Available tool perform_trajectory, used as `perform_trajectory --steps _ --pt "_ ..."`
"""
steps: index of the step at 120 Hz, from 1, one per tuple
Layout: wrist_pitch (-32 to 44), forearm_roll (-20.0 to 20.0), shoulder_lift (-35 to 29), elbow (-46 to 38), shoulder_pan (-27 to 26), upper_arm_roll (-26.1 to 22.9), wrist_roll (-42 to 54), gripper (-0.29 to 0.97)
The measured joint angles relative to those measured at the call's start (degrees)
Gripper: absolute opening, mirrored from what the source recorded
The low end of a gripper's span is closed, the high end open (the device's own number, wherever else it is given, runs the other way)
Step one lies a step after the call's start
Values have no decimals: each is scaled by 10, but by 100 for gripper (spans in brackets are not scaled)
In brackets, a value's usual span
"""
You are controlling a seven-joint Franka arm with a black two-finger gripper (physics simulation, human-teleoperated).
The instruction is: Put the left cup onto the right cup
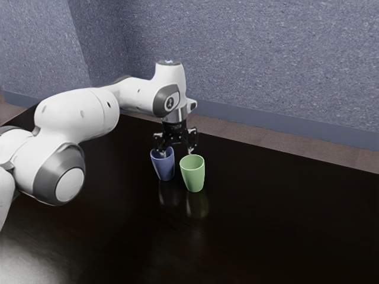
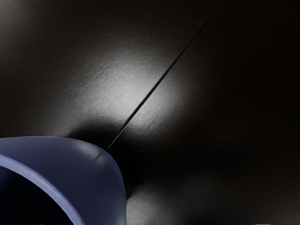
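The blue cup (image 1: pixel 163 165) stands upright on the dark table, on the exterior view's left. Just to its right stands the green cup (image 1: pixel 193 173), also upright, with a small gap between them. My gripper (image 1: pixel 174 148) hangs straight down over the blue cup's rim on the side facing the green cup. It is open, with one finger (image 1: pixel 159 144) above the blue cup's mouth and the other toward the green cup. In the wrist view the blue cup's rim and wall (image 2: pixel 70 173) loom large right under the hand.
The glossy black table (image 1: pixel 266 225) reflects both cups. A thin seam (image 2: pixel 159 84) runs across it under the hand. A grey-blue wall (image 1: pixel 266 53) rises behind the table's far edge. My arm comes in from the exterior view's left.
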Motion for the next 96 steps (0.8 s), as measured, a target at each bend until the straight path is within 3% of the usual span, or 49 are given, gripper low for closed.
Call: perform_trajectory --steps 55,96 --pt "-2 0 0 0 0 9 1 21" --pt "-7 -3 -1 -1 0 17 1 12"
